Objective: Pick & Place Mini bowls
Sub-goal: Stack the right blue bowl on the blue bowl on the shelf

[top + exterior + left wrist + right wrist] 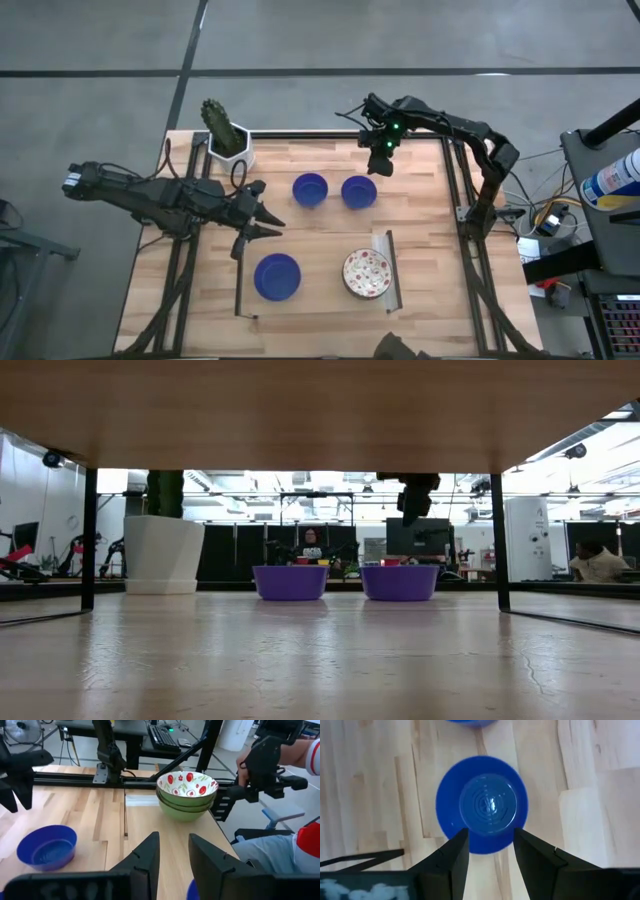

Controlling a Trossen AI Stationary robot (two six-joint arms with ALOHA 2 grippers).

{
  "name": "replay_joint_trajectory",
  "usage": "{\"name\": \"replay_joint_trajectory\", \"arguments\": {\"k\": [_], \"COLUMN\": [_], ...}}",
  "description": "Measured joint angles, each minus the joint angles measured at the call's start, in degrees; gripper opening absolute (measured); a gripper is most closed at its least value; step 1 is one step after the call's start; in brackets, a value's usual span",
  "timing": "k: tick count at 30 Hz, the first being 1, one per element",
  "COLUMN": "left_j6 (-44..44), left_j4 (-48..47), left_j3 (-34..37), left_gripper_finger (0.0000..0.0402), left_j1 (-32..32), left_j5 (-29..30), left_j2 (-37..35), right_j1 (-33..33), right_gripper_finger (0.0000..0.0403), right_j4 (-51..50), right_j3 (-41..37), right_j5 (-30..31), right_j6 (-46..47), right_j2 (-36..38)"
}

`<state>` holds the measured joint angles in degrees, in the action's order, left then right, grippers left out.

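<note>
Hovering above a blue mini bowl [482,804], the right gripper [381,165] holds its jaws apart, gripping nothing. The left gripper [268,223], jaws likewise parted and empty, waits high over the left part of the table.

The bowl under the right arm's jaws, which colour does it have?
Solid glossy blue, with no pattern. The right wrist view shows it best.

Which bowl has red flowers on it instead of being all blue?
The flowery bowl at the table's near right. It is white with red speckles. The other three bowls are plain shiny blue.
</note>
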<state>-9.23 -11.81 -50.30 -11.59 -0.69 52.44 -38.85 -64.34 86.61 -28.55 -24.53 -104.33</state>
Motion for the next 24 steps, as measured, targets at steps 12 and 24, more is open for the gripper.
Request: {"name": "replay_joint_trajectory", "arguments": {"k": [12, 24], "left_j6": [0.04, 0.34], "left_j4": [-0.17, -0.22], "left_j3": [0.00, 0.00], "left_gripper_finger": [0.0097, 0.0097], "left_j1": [-0.14, -0.14], "left_j5": [-0.11, -0.20], "left_j2": [-0.01, 0.01], "right_j1": [-0.24, -0.15], "right_gripper_finger": [0.0150, 0.0150], "right_j4": [10.97, 17.61], "right_j3": [-9.23, -15.68], "right_j5": [0.19, 3.18], "right_j6": [2.96, 8.06], "right_j2": [0.04, 0.04]}}
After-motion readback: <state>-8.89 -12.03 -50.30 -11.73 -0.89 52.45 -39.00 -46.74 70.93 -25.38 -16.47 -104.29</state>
